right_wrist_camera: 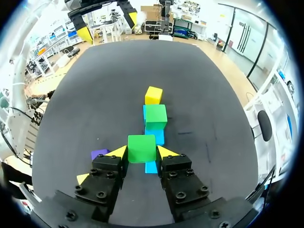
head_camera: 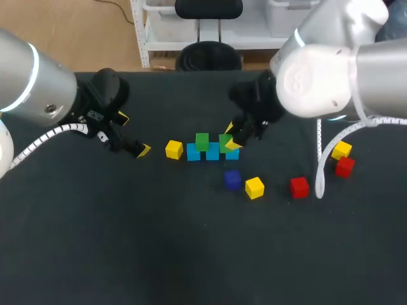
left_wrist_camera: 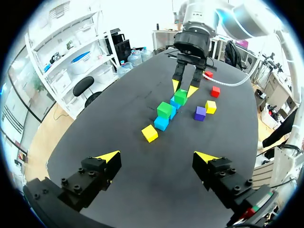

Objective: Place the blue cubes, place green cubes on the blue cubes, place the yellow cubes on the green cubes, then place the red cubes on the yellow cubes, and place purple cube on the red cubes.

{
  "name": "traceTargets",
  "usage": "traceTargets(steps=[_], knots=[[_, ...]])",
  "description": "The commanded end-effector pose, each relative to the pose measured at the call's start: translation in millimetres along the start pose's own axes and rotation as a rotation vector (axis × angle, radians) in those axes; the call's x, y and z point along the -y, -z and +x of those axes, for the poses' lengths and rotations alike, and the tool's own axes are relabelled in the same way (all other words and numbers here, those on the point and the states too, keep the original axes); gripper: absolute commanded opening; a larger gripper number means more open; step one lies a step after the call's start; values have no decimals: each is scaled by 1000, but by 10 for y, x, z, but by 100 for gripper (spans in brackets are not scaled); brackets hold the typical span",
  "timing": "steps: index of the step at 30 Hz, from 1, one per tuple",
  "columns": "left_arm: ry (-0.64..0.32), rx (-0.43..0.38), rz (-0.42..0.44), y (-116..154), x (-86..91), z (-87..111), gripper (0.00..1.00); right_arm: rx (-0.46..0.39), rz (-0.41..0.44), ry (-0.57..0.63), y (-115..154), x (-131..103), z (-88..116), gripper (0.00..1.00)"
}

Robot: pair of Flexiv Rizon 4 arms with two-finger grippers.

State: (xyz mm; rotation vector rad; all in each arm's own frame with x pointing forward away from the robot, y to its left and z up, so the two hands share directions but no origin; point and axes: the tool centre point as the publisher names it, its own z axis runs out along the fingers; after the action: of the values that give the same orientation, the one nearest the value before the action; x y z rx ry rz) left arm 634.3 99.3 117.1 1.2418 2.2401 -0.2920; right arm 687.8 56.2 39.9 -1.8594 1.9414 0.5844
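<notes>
The right claw [head_camera: 231, 136] is clamping a green cube [right_wrist_camera: 141, 148] from two sides and holding it over the right end of a row of blue cubes [head_camera: 212, 152] near the middle of the dark bench [head_camera: 127, 241]. I cannot tell whether the cube is touching the blue ones yet. It is probably being lined up there because green forms the second layer. A second green cube [head_camera: 202, 141] is sitting on the left part of the row, seemingly bridging two blue ones. The left claw [left_wrist_camera: 156, 159] is hanging on the left with its fingers wide apart and nothing in them, well apart from the cubes, likely to leave room. A yellow cube [head_camera: 173, 149] is lying just left of the row. Nearer, a purple cube [head_camera: 233, 180], another yellow cube [head_camera: 254, 187] and a red cube [head_camera: 299, 187] are waiting for the later layers. Far right, a yellow and red pair [head_camera: 343, 159] is sitting together.
</notes>
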Motion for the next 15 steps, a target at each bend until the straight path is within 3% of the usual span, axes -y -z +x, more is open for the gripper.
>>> traceTargets(steps=[1, 15], knots=[[-2, 5, 3, 4, -8, 13, 100, 0, 5, 2, -32, 19, -4, 0], [-2, 5, 3, 4, -8, 13, 100, 4, 15, -4, -116, 163, 0, 0]])
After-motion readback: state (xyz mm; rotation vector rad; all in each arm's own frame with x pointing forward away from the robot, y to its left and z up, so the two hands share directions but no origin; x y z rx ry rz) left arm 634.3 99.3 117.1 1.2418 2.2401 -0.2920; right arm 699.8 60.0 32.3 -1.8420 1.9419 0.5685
